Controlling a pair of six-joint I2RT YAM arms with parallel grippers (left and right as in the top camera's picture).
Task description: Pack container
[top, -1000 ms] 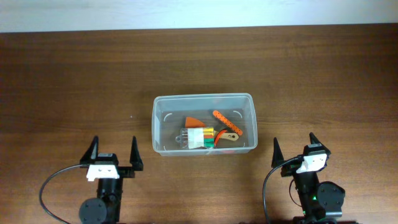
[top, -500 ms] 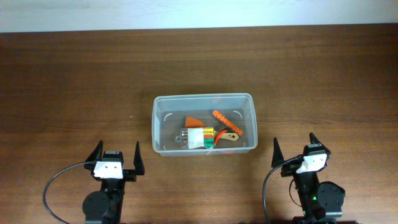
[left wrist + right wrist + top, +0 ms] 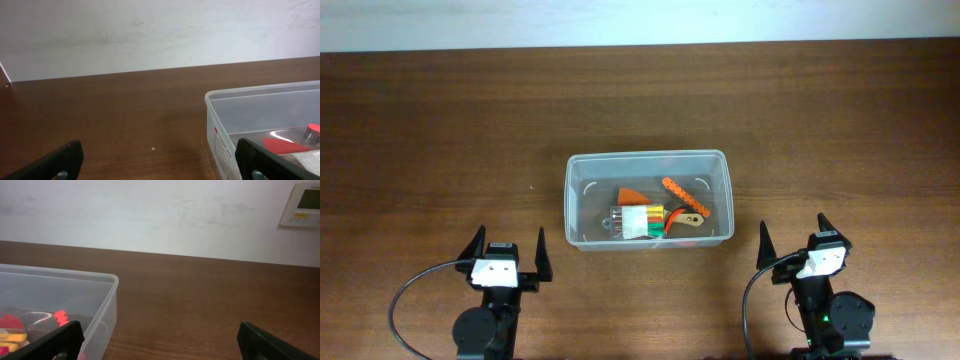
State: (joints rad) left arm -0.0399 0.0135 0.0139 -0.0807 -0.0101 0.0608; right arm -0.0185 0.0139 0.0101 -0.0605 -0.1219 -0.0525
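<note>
Brown wood table [image 3: 440,120], white wall [image 3: 150,30], container [image 3: 647,154], left pincer [image 3: 509,242], right pincer [image 3: 792,230], both spread wide, empty.

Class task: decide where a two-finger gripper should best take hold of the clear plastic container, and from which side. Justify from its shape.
Probably the left short wall of the container, from above: the tub looks too wide to span, but its thin upright wall suits jaws astride the rim, and the inside there is bare.
</note>
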